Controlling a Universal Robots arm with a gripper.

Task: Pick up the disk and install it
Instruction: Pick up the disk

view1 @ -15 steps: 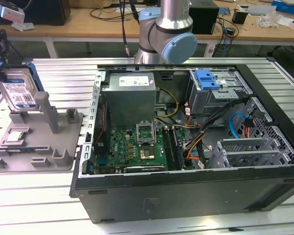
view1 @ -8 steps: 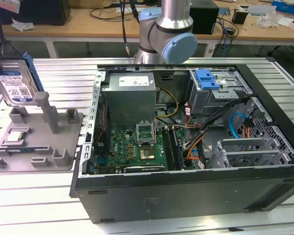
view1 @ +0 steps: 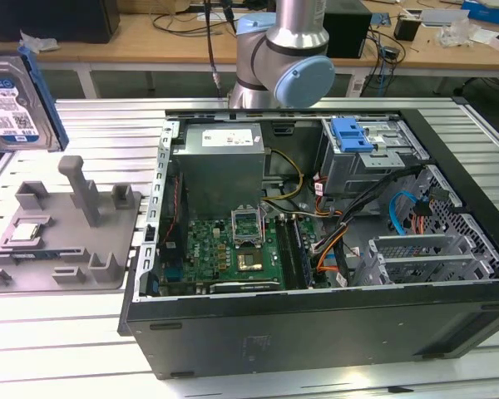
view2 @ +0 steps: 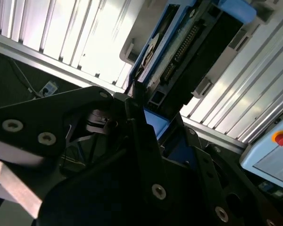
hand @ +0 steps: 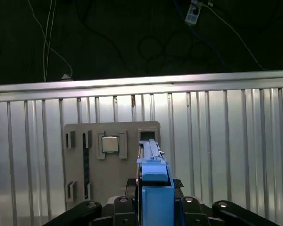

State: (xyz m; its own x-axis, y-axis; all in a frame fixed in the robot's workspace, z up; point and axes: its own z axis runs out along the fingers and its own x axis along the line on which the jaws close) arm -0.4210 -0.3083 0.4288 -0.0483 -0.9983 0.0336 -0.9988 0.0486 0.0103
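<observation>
Disk [view1: 12, 104] held on edge at far left.
Gripper [hand: 155, 205] clamps its blue carrier [hand: 153, 181] above the grey fixture [view1: 62, 241], upright, likely to clear the open case [view1: 316, 332].

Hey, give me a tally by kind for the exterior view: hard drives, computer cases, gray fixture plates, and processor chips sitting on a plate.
hard drive: 1
open computer case: 1
gray fixture plate: 1
processor chip on the plate: 1
Total: 4
</observation>
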